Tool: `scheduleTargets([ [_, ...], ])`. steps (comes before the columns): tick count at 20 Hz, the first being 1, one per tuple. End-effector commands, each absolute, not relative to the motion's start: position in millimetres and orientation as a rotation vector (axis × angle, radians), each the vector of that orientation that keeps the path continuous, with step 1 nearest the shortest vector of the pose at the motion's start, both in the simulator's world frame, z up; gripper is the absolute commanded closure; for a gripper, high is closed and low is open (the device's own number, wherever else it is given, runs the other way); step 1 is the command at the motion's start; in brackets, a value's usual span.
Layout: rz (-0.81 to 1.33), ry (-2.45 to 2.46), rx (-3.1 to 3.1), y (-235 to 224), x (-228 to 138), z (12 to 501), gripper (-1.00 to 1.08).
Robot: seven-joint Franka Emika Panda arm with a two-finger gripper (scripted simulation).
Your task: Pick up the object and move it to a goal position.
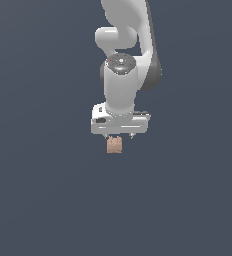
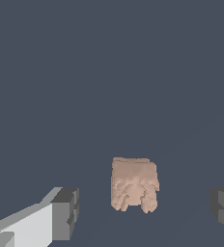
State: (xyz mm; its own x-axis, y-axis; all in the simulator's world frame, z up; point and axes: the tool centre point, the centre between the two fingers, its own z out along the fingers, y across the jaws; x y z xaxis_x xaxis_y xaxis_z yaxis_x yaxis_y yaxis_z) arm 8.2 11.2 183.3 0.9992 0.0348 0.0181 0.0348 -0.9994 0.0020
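Wrist view: fingers (image 2: 65, 212) spread wide, block (image 2: 134, 185) between them, untouched. Centre your gripper (image 2: 145, 212) on it, descend, then close.

Small tan-brown block (image 1: 114, 145) (image 2: 134, 185) — boxy, mottled surface with ragged lower edge, sits upright on the plain dark grey ground, roughly mid-scene.
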Motion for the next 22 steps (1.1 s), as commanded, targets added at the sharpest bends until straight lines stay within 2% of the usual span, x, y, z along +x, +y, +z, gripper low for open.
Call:
scheduleTargets([
  [1, 0.029, 0.055, 3.139, 11.2, 8.2, 183.3, -0.92],
  [13, 0.08, 0.095, 3.161, 21.6, 16.3, 194.4, -0.92],
  [22, 0.053, 0.056, 3.155, 11.5, -1.5, 157.7, -0.92],
])
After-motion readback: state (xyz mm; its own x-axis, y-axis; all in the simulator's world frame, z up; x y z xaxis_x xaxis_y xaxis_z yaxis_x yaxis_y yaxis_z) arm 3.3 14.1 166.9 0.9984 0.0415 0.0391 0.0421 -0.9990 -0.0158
